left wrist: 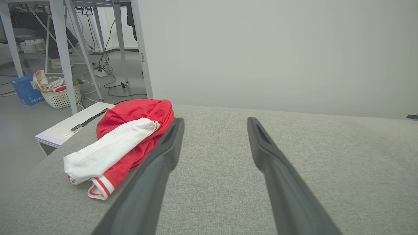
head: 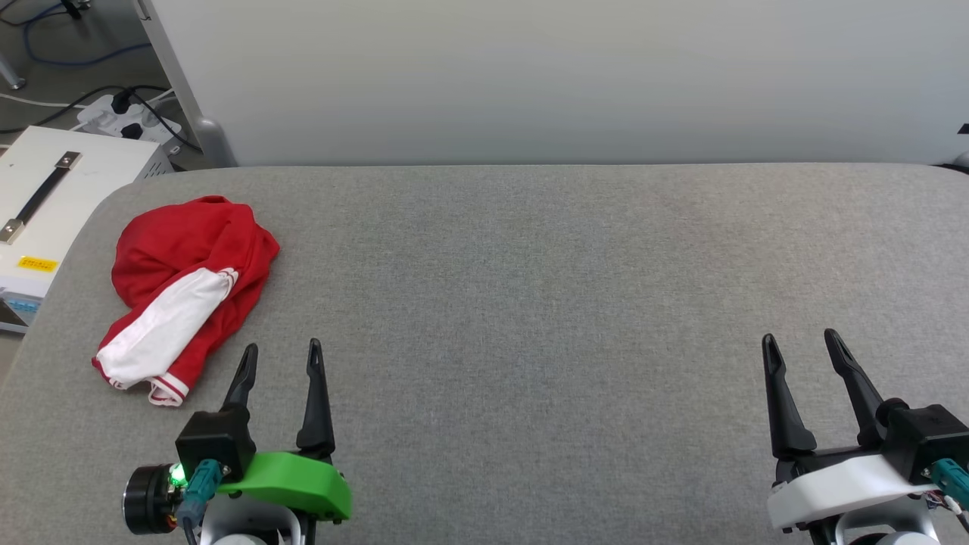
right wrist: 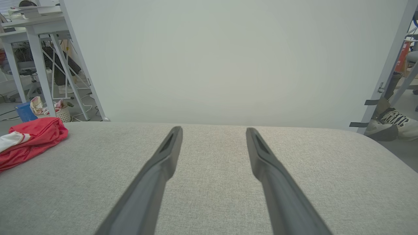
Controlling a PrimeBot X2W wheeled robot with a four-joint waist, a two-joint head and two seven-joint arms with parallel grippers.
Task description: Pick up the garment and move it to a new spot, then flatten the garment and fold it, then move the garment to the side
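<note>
The garment [head: 185,291] lies crumpled in a heap near the left end of the grey cloth-covered table [head: 530,288], red with a white sleeve and striped trim on top. In the left wrist view the garment [left wrist: 127,140] sits just left of my finger; in the right wrist view the garment [right wrist: 31,138] is at the far left. My left gripper [head: 281,350] stands open at the lower left, just right of and nearer than the heap, holding nothing. My right gripper [head: 801,338] stands open at the lower right over bare cloth, far from the garment.
A pale wall panel [head: 560,76] stands behind the table's far edge. Off the table's left end sit a white case with a strap handle [head: 45,197] and a power strip with cables [head: 125,117]. A laundry basket [left wrist: 60,93] stands on the floor. A person's shoe [right wrist: 388,125] shows at the right.
</note>
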